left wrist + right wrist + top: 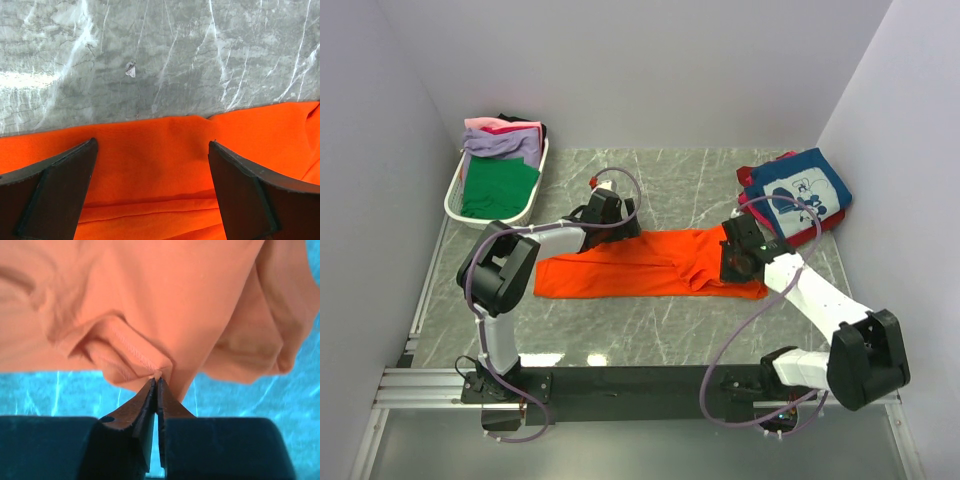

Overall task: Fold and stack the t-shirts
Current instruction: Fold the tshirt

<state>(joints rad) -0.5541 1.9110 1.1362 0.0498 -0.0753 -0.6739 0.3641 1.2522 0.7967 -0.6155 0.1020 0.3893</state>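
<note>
Right arm [815,300] bends in from the near edge, wrist down at the right end of the orange tee [630,270], which lies flat mid table [620,340]. Left arm [500,270] folds up and reaches to the tee's far edge. Navy printed tee [800,190] sits far right. Right gripper [156,382] is pinched on an orange fold, while left gripper [152,145] has its jaws wide apart over the cloth.
</note>
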